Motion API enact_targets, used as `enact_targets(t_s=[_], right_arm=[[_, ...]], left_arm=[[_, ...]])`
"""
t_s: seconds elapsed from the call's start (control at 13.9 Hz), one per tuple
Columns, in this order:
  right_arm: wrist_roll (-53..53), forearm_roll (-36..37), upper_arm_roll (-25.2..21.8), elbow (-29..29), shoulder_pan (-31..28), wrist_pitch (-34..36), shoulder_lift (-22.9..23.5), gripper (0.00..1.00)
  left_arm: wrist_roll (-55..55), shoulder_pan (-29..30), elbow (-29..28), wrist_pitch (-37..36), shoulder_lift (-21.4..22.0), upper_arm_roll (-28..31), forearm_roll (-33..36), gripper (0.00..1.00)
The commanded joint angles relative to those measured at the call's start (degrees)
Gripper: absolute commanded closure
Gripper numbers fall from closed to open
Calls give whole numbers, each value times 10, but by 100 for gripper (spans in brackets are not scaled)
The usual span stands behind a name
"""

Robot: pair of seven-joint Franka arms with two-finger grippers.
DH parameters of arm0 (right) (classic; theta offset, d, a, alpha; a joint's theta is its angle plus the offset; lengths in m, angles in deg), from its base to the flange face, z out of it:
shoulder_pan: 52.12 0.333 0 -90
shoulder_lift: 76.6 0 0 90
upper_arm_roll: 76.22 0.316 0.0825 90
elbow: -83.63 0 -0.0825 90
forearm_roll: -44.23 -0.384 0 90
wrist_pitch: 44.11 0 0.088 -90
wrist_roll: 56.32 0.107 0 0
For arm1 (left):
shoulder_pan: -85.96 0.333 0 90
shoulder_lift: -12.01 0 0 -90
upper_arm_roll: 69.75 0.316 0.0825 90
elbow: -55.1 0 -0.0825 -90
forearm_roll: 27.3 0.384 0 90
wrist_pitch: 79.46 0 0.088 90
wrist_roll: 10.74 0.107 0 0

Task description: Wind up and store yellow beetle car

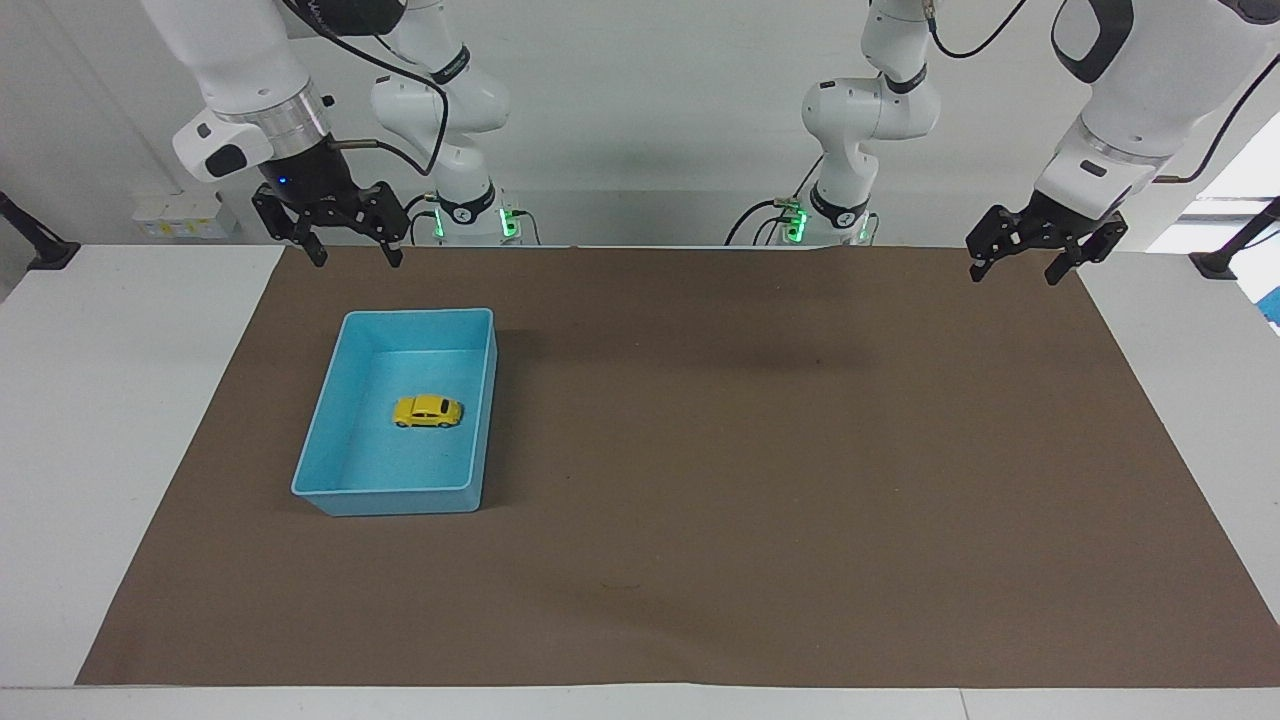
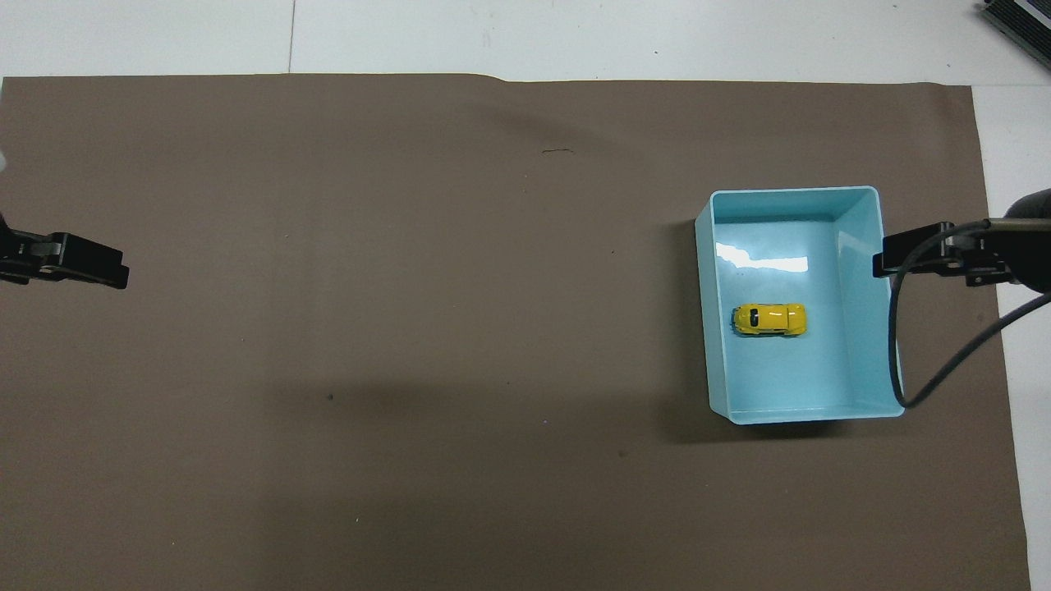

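Note:
The yellow beetle car (image 1: pixel 428 411) stands on its wheels on the floor of the light blue bin (image 1: pixel 400 500), near its middle. It also shows in the overhead view (image 2: pixel 769 319), inside the bin (image 2: pixel 704 328). My right gripper (image 1: pixel 357 258) is open and empty, raised well above the mat. In the overhead view the right gripper (image 2: pixel 895 258) lies over the bin's rim toward the right arm's end, apart from the car. My left gripper (image 1: pixel 1013 275) is open and empty and waits raised over the mat's edge at the left arm's end (image 2: pixel 98 267).
The bin stands on a brown mat (image 1: pixel 700 450) that covers most of the white table (image 1: pixel 120 400). The right arm's black cable (image 2: pixel 895 361) hangs over the bin's wall. A dark object (image 2: pixel 1018 20) lies at the table's corner farthest from the robots.

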Motion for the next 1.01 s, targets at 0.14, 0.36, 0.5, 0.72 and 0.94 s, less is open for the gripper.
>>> enact_targets(t_s=[0.14,0.36,0.5,0.72,0.94], right_arm=[[6,-10,4,2,-8,3,-3,0],[6,-10,4,5,-8,3,-2,0],[8,-3,5,6,-7,3,-2,0],[10,0,4,6,-5,4,-2,0],[9,11,5,6,-1,7,-4,0]], left_arm=[[-5,8,-12,-4,12,-7,9,0],[-5,8,-12,-4,12,-7,9,0],[-6,8,-12,-4,12,-7,9,0],[-5,8,-12,-4,13,-7,9,0],[-6,8,-12,-4,12,-7,9,0]])
